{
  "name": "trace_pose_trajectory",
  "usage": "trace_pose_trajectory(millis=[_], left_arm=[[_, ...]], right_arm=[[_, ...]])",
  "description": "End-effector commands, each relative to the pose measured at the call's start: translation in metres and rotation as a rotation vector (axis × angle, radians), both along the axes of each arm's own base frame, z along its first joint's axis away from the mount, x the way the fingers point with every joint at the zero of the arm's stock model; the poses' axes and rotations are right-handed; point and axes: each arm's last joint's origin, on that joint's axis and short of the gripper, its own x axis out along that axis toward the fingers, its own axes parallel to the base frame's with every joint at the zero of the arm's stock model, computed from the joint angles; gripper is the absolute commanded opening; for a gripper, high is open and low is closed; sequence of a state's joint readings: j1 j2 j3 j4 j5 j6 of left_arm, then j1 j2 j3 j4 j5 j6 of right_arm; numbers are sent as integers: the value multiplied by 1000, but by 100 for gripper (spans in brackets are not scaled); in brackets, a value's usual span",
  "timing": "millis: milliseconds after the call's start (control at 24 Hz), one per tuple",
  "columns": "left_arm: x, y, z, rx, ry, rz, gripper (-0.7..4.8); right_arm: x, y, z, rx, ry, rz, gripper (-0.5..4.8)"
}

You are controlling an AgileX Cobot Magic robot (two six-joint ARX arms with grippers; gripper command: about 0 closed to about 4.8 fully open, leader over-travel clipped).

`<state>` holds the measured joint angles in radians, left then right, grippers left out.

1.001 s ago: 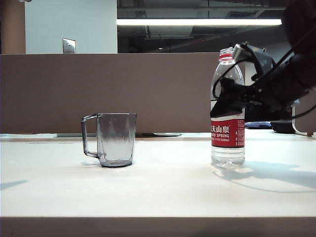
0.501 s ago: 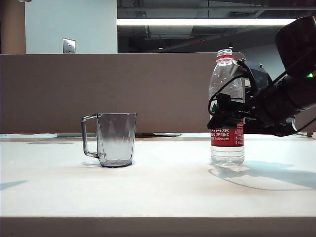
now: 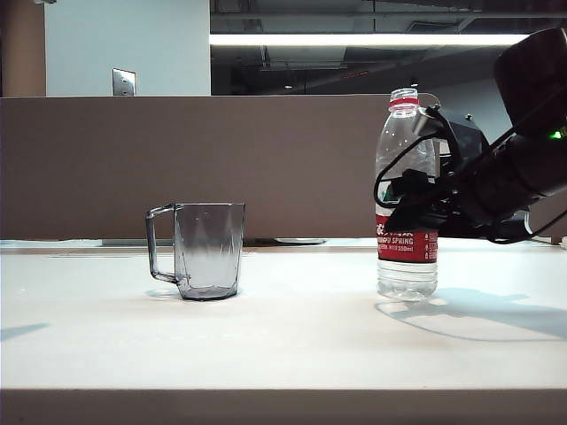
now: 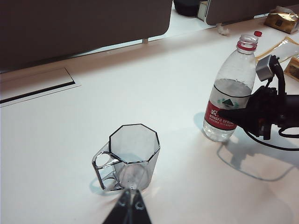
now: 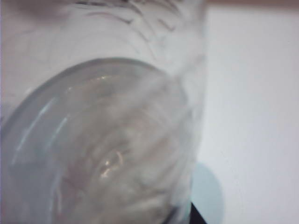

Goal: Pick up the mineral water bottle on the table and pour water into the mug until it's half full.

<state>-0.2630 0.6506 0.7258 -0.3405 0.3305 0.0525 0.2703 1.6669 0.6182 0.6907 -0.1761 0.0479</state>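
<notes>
The mineral water bottle (image 3: 407, 266) stands uncapped on the right of the table (image 3: 292, 345), partly filled with water (image 3: 407, 282). My right gripper (image 3: 409, 208) reaches in from the right and is shut on the bottle at the top of its label. The bottle (image 5: 103, 140) fills the right wrist view, with one dark finger (image 5: 198, 219) against its side. The empty smoky mug (image 3: 208, 251) stands to the left, handle pointing left. In the left wrist view my left gripper (image 4: 131, 199) hangs shut just short of the mug (image 4: 133, 156), holding nothing; the bottle (image 4: 229, 93) is off to the side.
A brown partition (image 3: 221, 159) runs behind the table. A small red cap (image 4: 257, 33) lies behind the bottle, near plastic bags (image 4: 280, 21). A recessed cable slot (image 4: 32, 84) sits at the table's back edge. The right arm's cable (image 4: 261, 144) trails beside the bottle.
My right gripper came down from the bottle's shoulder to its label and its fingers closed in on the bottle. The mug and the left gripper have stayed still.
</notes>
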Motion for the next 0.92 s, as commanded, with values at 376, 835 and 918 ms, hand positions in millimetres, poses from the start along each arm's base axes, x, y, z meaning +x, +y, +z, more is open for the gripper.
trace_pose_trajectory(millis=[376, 835, 918], left_arm=[[0, 0, 3, 34, -42, -9, -5], [-5, 2, -10, 98, 97, 6, -5], [-6, 4, -10, 117, 123, 37, -5]], right_arm=[[-5, -1, 37, -52, -6, 18, 264], [10, 3, 115, -249, 269, 92, 265], [12, 3, 128, -262, 265, 81, 265]])
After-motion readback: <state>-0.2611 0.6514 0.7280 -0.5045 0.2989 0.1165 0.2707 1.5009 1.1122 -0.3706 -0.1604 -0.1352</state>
